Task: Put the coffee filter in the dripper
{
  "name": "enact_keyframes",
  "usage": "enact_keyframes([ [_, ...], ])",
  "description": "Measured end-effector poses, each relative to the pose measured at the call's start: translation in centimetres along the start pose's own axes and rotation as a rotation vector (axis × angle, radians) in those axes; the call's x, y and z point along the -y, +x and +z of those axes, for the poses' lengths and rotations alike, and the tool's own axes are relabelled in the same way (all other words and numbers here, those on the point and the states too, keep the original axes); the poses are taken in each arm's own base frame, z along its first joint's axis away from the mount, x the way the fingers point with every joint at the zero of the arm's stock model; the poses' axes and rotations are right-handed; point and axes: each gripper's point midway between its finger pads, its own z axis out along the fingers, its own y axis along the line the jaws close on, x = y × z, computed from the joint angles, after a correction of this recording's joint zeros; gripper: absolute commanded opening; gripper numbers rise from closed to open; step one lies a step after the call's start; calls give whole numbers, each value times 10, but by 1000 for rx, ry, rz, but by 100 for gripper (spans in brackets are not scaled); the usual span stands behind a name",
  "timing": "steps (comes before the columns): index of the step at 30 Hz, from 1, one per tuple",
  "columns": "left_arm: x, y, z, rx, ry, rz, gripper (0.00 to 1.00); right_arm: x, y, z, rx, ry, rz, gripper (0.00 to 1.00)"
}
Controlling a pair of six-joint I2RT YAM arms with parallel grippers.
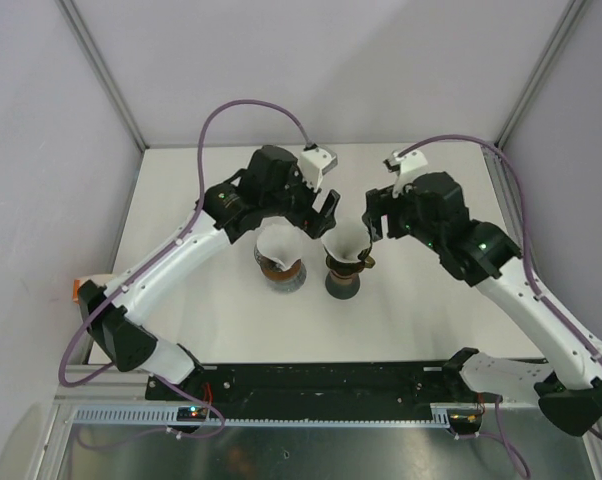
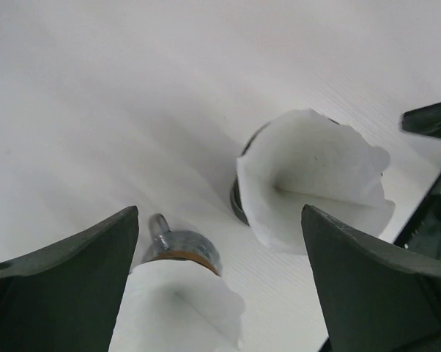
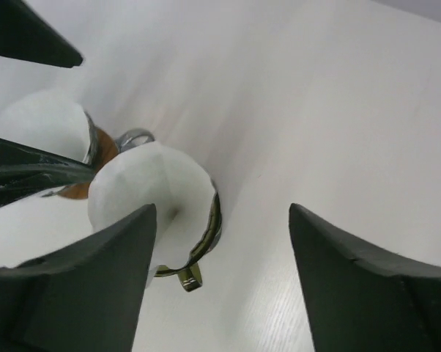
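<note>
- State: the left gripper [image 2: 219, 213] and the right gripper [image 3: 223, 209] are both released, with jaws spread and nothing between them.
- Location: the coffee filter [image 2: 316, 172] sits inside the dripper [image 1: 343, 285], which stands on the surface [image 1: 421, 310] between the two grippers.
- Hazard 1: the filter's edge stands proud of the rim and looks crumpled on one side (seating appears incomplete). Paper stiffness could lift it up or tip it out.
- Hazard 2: both grippers hover close to the filter. A fingertip dragged sideways on retreat could catch the paper and pull it free.
- Hazard 3: the dripper looks light and top-heavy. A nudge could topple it.
- Hazard 4: the carafe [image 1: 281, 275] just beside it, under the left gripper, carries its own paper cone [image 2: 180, 301]. A low sweep could knock either.
</note>
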Motion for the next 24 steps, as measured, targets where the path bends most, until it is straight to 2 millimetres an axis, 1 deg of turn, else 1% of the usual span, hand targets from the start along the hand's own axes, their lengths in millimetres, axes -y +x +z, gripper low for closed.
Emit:
enact_keyframes([
  [1,-6,-5,-4,14,-29,12,99,3,-5,-3,23,3,10,95],
  [2,-12,-10,-8,29,-56,20,99,8,-12,-7,51,12,20,97],
  [5,-35,-24,-23,74,-135,26,99,30,-28,-15,116,61,53,99],
  [6,-49,-29,-29,92,-171,14,99,40,-31,-17,132,86,70,99],
  [7,-67,-34,-37,111,-217,-4,100,51,-34,-18,144,115,89,99],
  [9,-113,-39,-58,152,-334,-52,100,78,-37,-20,158,187,127,99],
  [10,-141,-38,-72,167,-408,-83,100,93,-37,-21,164,229,149,99],
  [13,-204,-28,-107,205,-576,-158,100,135,-32,-25,181,344,211,99],
  [14,-222,-20,-120,216,-626,-186,99,150,-27,-25,186,381,233,99],
  [15,-236,-11,-130,225,-665,-207,100,164,-20,-24,187,414,258,99],
  [16,-253,7,-142,227,-714,-239,100,178,-9,-23,184,447,285,99],
  [17,-262,21,-150,223,-746,-263,100,188,1,-21,177,469,307,99],
  [18,-274,38,-159,226,-786,-288,100,202,17,-19,175,497,343,99],
  [19,-283,58,-165,225,-820,-316,100,209,30,-16,163,511,363,99],
  [21,-296,97,-171,214,-872,-359,100,225,58,-10,152,539,410,99],
  [24,-304,156,-167,190,-915,-405,100,237,101,3,127,559,446,99],
])
